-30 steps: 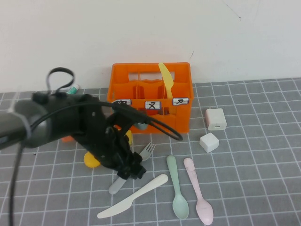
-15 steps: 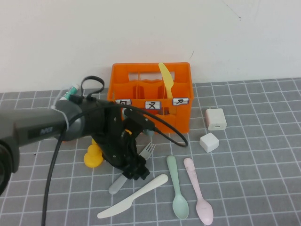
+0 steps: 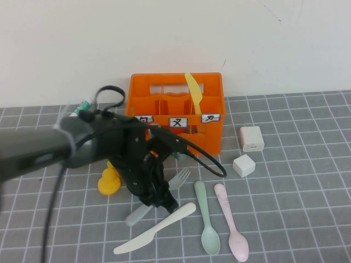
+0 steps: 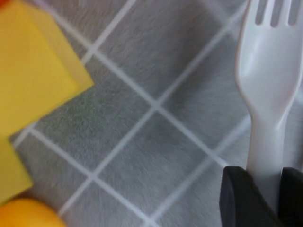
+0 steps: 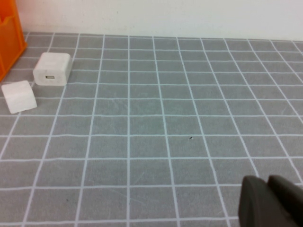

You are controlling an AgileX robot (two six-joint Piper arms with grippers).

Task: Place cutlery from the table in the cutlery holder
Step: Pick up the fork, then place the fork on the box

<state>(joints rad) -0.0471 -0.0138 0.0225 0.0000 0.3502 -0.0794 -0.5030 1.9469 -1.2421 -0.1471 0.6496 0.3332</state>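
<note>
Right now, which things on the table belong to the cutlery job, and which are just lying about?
Job:
- grey fork, left hand shut on its handle
- white knife
- mint-green spoon
- pink spoon
- yellow knife, already in the orange cutlery holder

Lying about:
- yellow duck
- white charger
- white cube
- right hand, parked, shut

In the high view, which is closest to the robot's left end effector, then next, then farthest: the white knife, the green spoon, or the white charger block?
Measured from the left end effector, low in front of the orange crate:
1. White plastic knife, just beside it, toward the camera.
2. Mint-green plastic spoon, farther to the robot's right.
3. White square charger block, far right, beside the crate.
</note>
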